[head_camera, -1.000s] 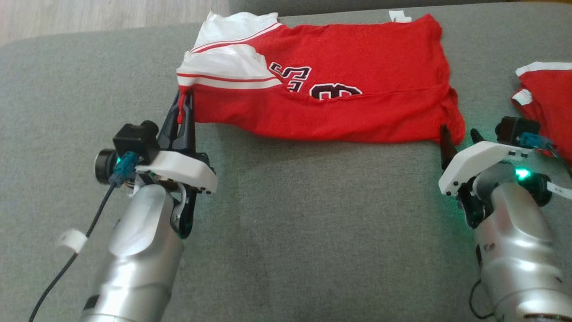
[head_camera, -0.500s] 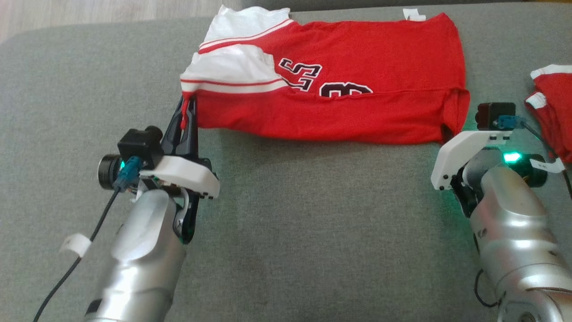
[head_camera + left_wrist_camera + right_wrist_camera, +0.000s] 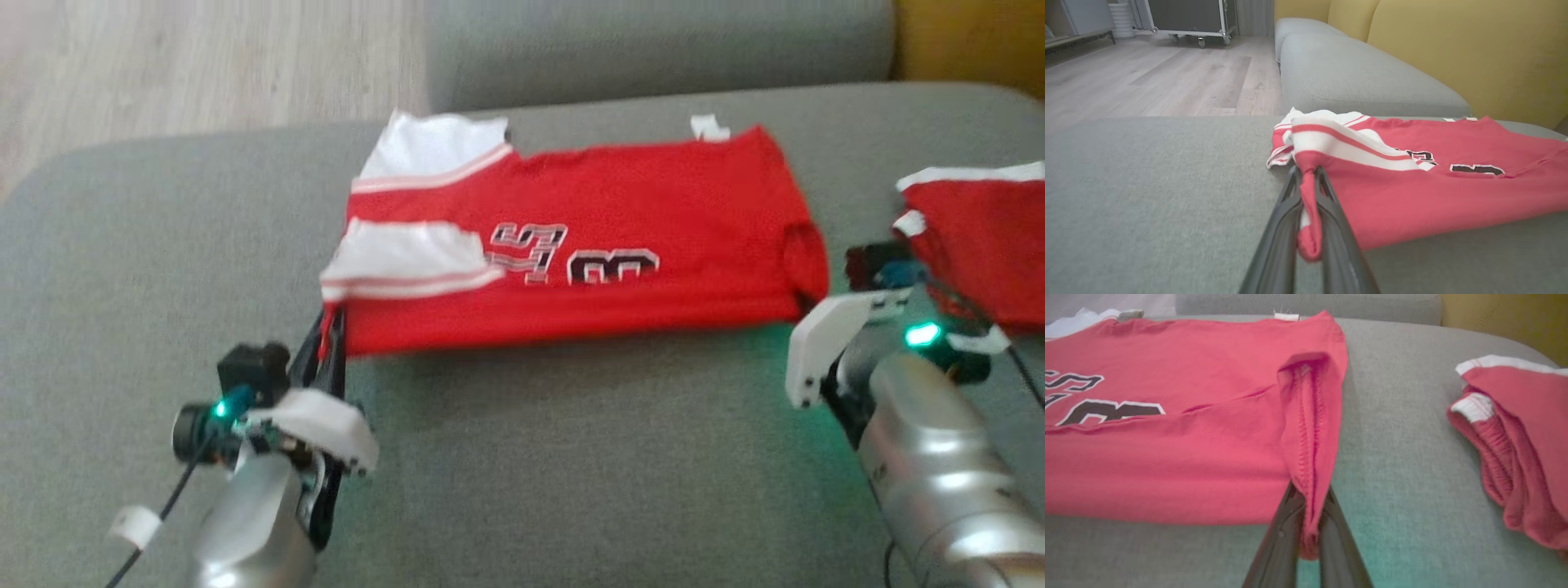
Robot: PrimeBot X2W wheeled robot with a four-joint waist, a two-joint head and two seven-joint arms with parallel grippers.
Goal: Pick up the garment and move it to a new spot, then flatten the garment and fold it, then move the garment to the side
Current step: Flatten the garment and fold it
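The garment (image 3: 620,212) is a red jersey with white striped trim and black numerals, lying folded across the grey cushion (image 3: 571,457). My left gripper (image 3: 335,317) is at its near left corner. In the left wrist view the left gripper (image 3: 1307,172) is shut on a pinch of red fabric below the white stripe (image 3: 1347,143). My right gripper (image 3: 807,304) is at the near right corner, its tips tucked under the cloth. In the right wrist view the right gripper (image 3: 1310,491) is shut on the stitched hem (image 3: 1310,428) of the garment (image 3: 1167,457), which is drawn up into a ridge.
A second red piece with white trim (image 3: 976,241) lies bunched at the right, close to my right arm; it is also in the right wrist view (image 3: 1519,449). A grey seat (image 3: 1355,77) and yellow backrest (image 3: 1453,49) stand beyond. Wooden floor (image 3: 188,65) lies past the cushion's left edge.
The right gripper was open beside the garment's near right corner and has shut on it. The head camera has tilted up, so the whole picture has shifted down.
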